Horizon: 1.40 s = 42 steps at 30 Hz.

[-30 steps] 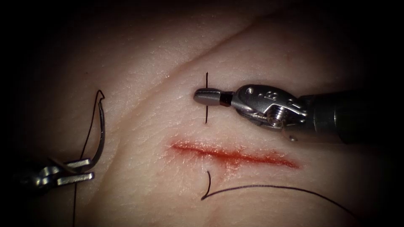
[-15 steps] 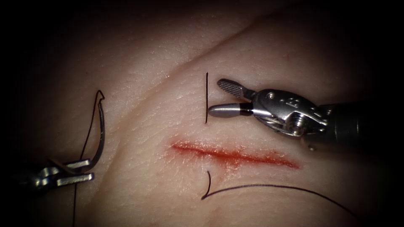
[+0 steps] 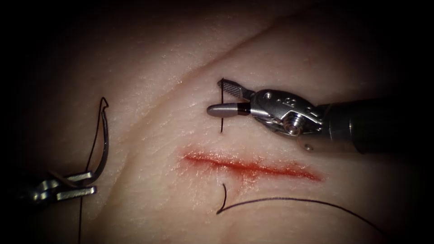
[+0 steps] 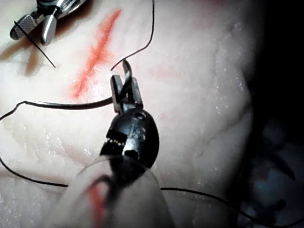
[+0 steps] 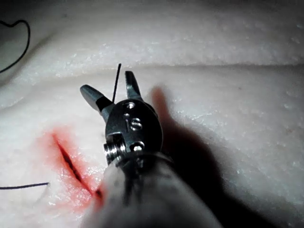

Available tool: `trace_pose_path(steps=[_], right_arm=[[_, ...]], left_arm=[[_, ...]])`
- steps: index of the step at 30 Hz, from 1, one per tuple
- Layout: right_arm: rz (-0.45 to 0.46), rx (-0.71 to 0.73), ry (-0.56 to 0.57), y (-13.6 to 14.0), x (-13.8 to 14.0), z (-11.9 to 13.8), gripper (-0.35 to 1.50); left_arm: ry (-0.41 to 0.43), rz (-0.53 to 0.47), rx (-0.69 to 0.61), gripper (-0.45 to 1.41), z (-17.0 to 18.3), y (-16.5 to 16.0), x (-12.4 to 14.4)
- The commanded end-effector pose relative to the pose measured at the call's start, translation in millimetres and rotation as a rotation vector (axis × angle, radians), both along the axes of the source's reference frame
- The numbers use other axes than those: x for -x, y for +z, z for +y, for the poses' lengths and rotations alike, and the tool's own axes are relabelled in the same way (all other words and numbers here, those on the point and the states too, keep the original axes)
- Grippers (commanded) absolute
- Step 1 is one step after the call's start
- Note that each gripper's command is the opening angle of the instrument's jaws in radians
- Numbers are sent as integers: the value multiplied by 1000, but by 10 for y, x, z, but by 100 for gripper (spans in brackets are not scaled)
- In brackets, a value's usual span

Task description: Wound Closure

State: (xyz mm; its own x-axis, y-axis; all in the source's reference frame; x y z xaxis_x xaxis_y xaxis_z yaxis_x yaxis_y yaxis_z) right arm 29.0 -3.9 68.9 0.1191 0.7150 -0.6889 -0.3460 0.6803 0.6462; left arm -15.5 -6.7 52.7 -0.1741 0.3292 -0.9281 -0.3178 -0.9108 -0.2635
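The left arm's tool sits at about eight o'clock in the endoscope view, its shaft running off toward nine, its two jaws pointing toward three with a narrow gap between them. The right arm's tool enters from three o'clock, its dark shaft level and its wrist near centre. Its jaws point toward nine and stand spread apart, one toward ten o'clock, the other level.

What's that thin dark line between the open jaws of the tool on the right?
A short upright thread end stands between the right tool's open jaws, above the cut. The lower jaw covers part of it. The left tool holds the needle.
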Motion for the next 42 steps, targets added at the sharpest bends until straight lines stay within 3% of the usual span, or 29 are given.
trace_pose_path(steps=[1,8,17,18,19,20,21,22,26,32,42], right_arm=[[-19,-5,18,-1,-3,-2,-35],[-12,22,68,-18,6,19,-35],[4,43,84,-36,12,23,-35],[9,44,82,-35,11,23,-18],[8,44,83,-34,10,23,49],[8,44,83,-34,10,24,99],[8,45,83,-33,10,24,136],[9,45,81,-33,11,23,143],[39,53,84,-40,26,15,146],[93,64,120,-54,59,8,146],[110,67,94,-74,87,-10,145]], left_arm=[[0,1,-2,-45,-5,6,6],[-6,11,-6,-45,-2,7,5],[-82,123,36,-45,10,22,0],[-91,135,53,-45,11,22,0],[-105,145,64,-45,13,22,0],[-118,165,84,-45,15,22,0],[-144,194,114,-45,20,21,1],[-167,215,139,-45,25,21,1],[-256,261,228,-45,54,16,3],[-292,303,241,-45,95,35,5],[-304,342,259,-45,114,127,12]])
